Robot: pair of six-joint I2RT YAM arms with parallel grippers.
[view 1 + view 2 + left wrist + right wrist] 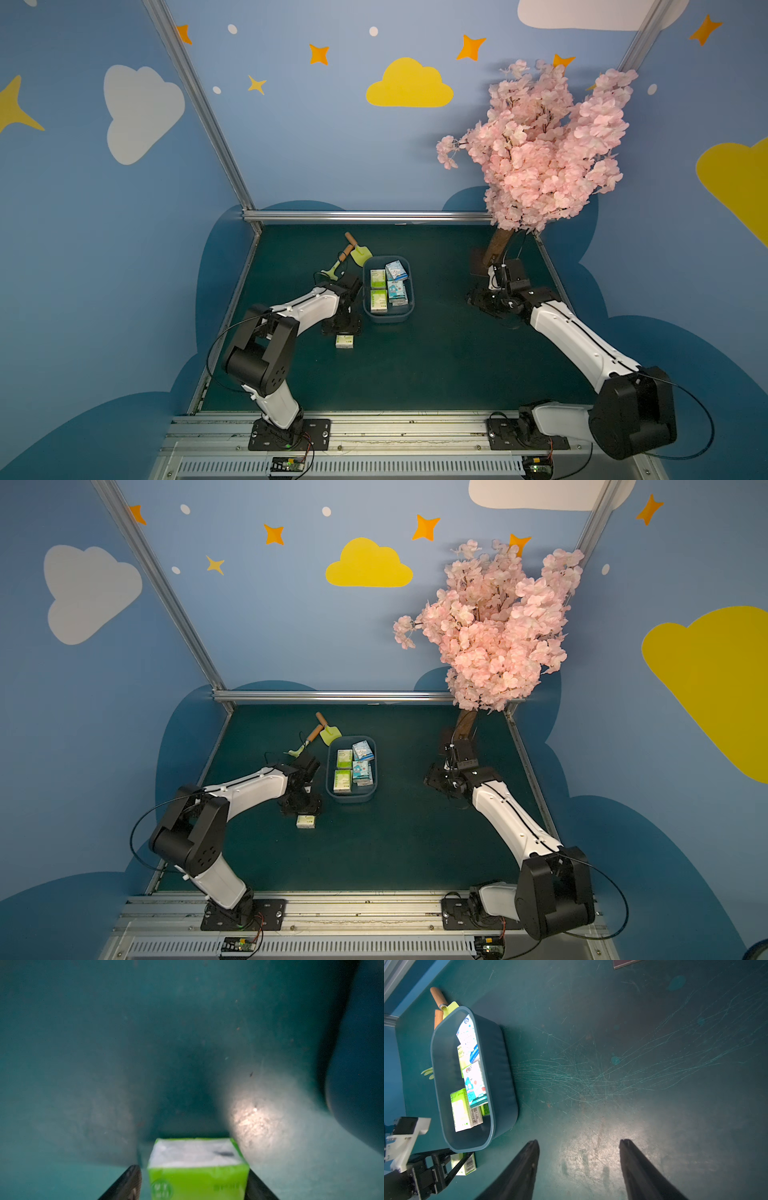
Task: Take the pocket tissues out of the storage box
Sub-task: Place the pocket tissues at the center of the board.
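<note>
The dull blue storage box (388, 319) (351, 800) stands mid-table and holds several pocket tissues, green-and-white ones (378, 278) on its left side and light blue cartoon ones (397, 291) on its right. One green-and-white packet (344, 341) (306, 821) lies on the mat outside the box, near its front left corner. My left gripper (341, 327) (193, 1169) is open around that packet (197, 1157), with a gap showing beside one finger. My right gripper (478, 300) (579, 1142) hangs open over bare mat to the right of the box (502, 1084), with nothing between its fingers.
A yellow-green toy shovel (360, 254) and a rake (332, 272) lie just behind the box's left corner. The pink tree (540, 145) on its brown base plate (478, 262) fills the back right. Metal rails edge the mat.
</note>
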